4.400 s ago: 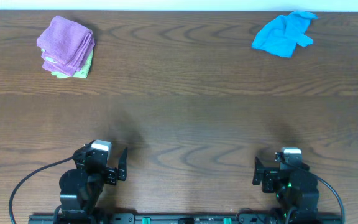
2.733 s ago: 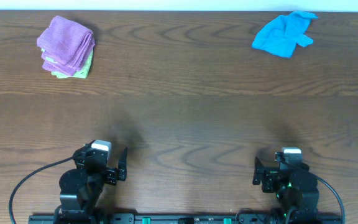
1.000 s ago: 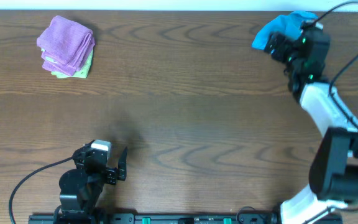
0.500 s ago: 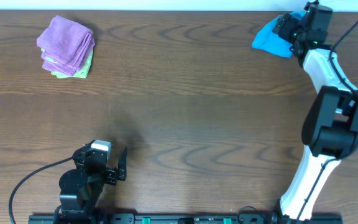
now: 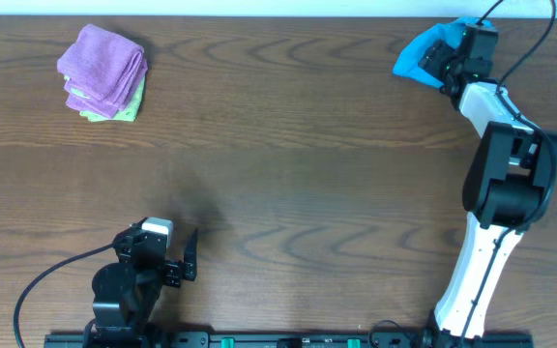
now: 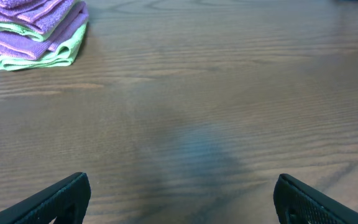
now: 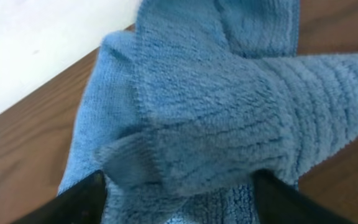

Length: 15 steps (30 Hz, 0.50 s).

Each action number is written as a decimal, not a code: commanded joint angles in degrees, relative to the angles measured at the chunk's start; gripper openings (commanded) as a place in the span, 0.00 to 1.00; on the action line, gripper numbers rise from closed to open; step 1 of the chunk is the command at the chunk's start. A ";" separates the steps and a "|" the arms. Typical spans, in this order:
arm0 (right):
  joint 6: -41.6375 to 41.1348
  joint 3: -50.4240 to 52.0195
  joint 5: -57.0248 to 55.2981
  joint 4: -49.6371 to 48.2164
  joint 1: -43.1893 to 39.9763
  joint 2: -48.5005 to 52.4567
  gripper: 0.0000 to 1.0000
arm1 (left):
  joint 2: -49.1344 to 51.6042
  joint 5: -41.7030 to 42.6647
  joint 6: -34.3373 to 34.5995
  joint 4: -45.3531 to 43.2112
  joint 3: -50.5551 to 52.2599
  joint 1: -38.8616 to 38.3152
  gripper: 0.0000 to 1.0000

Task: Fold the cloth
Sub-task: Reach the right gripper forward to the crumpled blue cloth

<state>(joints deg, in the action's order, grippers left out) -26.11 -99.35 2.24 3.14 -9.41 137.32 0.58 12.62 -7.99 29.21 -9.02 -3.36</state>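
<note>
A crumpled blue cloth (image 5: 422,54) lies at the far right of the table, near its back edge. It fills the right wrist view (image 7: 210,112). My right gripper (image 5: 451,60) is stretched out over it, open, with one finger on each side of a raised fold (image 7: 179,196). The fingers touch the cloth but have not closed on it. My left gripper (image 5: 188,256) rests open and empty at the near left of the table; the left wrist view shows its fingers wide apart (image 6: 182,199) over bare wood.
A stack of folded cloths, purple (image 5: 102,66) on top of a green one (image 5: 129,104), sits at the far left and shows in the left wrist view (image 6: 30,25). The table's back edge (image 7: 36,87) runs just behind the blue cloth.
My right arm has left its rest place at the near right and reached to the far right onto the blue cloth. In the last half second it settled slightly lower. The left arm stayed still.
</note>
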 commanded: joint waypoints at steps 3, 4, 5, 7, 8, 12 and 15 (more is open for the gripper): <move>-1.31 -1.16 -1.16 -0.11 -0.02 1.81 0.23 | -0.33 -0.39 -1.01 -0.11 0.92 0.35 0.95; -1.31 -1.16 -1.16 -0.13 -0.02 1.81 0.14 | -0.33 -0.39 -1.01 -0.11 0.92 0.35 0.95; -1.33 -1.16 -1.11 -0.09 0.00 1.79 0.06 | -0.33 -0.39 -1.01 -0.11 0.92 0.35 0.96; -1.33 -1.16 -0.33 0.33 0.02 1.77 0.01 | -0.33 -0.39 -1.01 -0.11 0.92 0.35 0.95; -1.42 -1.16 0.39 0.55 0.07 1.77 0.01 | -0.33 -0.39 -1.01 -0.11 0.92 0.35 0.95; -1.46 -1.16 2.75 1.77 0.66 1.64 0.01 | -0.33 -0.39 -1.01 -0.11 0.92 0.35 0.95; -0.28 -1.16 4.68 4.20 1.60 0.70 0.01 | -0.33 -0.39 -1.01 -0.11 0.92 0.35 0.95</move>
<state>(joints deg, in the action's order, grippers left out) -27.16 -99.50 4.16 6.20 -9.21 138.39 0.58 12.62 -7.99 29.21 -9.02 -3.36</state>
